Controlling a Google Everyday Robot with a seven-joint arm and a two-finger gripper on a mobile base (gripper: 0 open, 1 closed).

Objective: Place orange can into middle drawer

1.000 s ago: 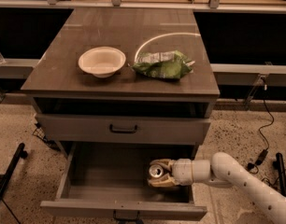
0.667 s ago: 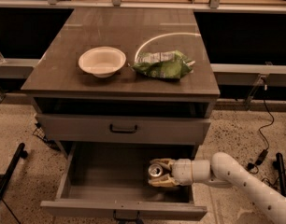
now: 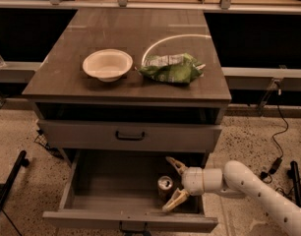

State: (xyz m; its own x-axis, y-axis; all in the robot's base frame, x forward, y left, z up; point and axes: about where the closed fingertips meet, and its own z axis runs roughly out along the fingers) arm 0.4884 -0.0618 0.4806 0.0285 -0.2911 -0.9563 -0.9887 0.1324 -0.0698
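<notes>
The orange can (image 3: 164,184) is let go. 1 second ago it was held tight, but now the claw (image 3: 167,184) is spread apart, 1 finger on each side. The can is stood upright inside the open middle drawer (image 3: 126,220), near the right. The placing looks done.

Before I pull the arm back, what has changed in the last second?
The gripper has opened and let go of the can, which now stands upright on the floor of the open drawer, between the spread jaws. The gripper has otherwise hardly shifted. The bowl and green bag on top, and the shut drawer above, are as they were.
</notes>
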